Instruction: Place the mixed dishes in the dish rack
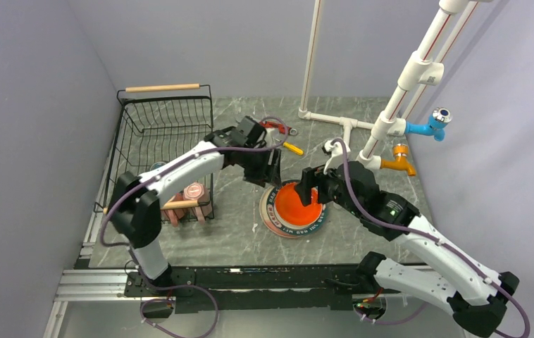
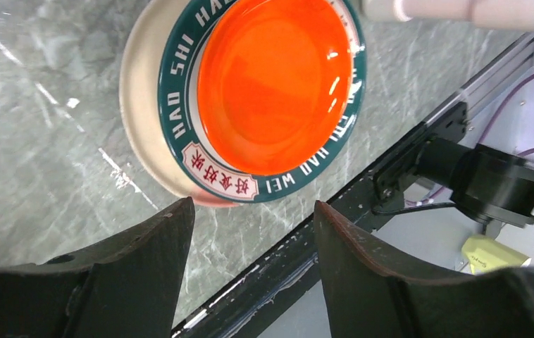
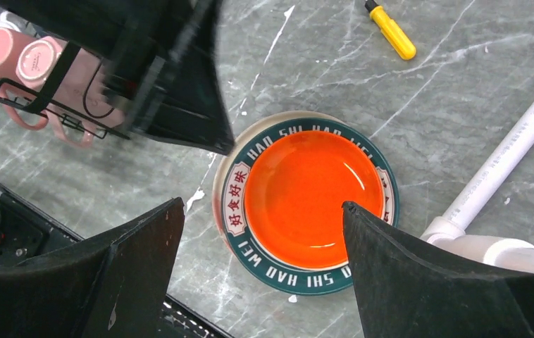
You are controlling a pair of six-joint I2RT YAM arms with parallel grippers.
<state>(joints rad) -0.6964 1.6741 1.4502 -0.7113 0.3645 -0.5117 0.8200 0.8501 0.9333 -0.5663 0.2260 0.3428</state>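
The orange-red plate (image 1: 297, 202) lies stacked inside the larger lettered-rim plate (image 1: 278, 224) on the table's middle. Both show in the left wrist view (orange plate (image 2: 275, 84), lettered rim (image 2: 172, 105)) and in the right wrist view (orange plate (image 3: 306, 197), lettered rim (image 3: 299, 278)). My left gripper (image 1: 268, 172) is open and empty, just above the stack's far-left edge (image 2: 250, 211). My right gripper (image 1: 309, 186) is open and empty, above the orange plate, both fingers high over it (image 3: 264, 208). Two pink mugs (image 1: 194, 193) lie in the black wire dish rack (image 1: 165, 120).
A red-handled wrench (image 1: 272, 127) and a yellow-handled screwdriver (image 1: 292, 148) lie behind the plates; the screwdriver also shows in the right wrist view (image 3: 391, 28). The white pipe frame (image 1: 391, 120) with taps stands at the back right. The table's front rail (image 2: 363, 190) is near.
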